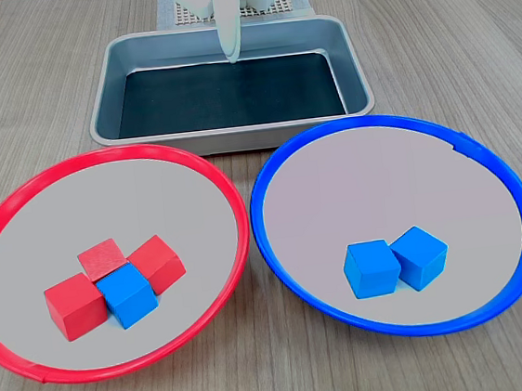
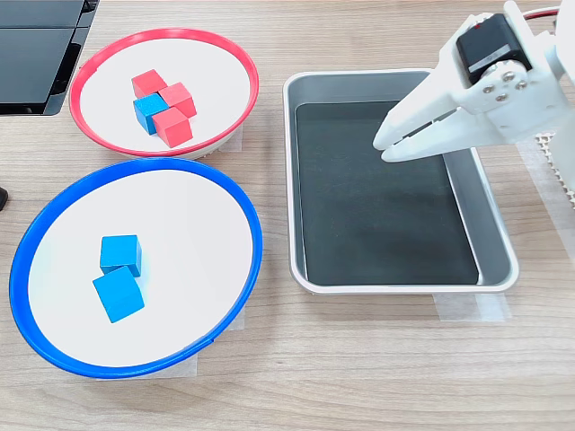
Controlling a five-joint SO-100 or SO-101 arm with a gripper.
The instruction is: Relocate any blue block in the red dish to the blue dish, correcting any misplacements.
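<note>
In the red dish one blue block lies tight among three red cubes. The blue dish holds two more blue cubes, touching each other. My white gripper hangs above the metal tray, away from both dishes. Its fingers are together, pointing down, with nothing between them.
A rectangular metal tray with a dark floor sits behind the dishes in the first exterior view, at the second exterior view's right. A black object lies at the second exterior view's upper left. The arm's base stands behind the tray.
</note>
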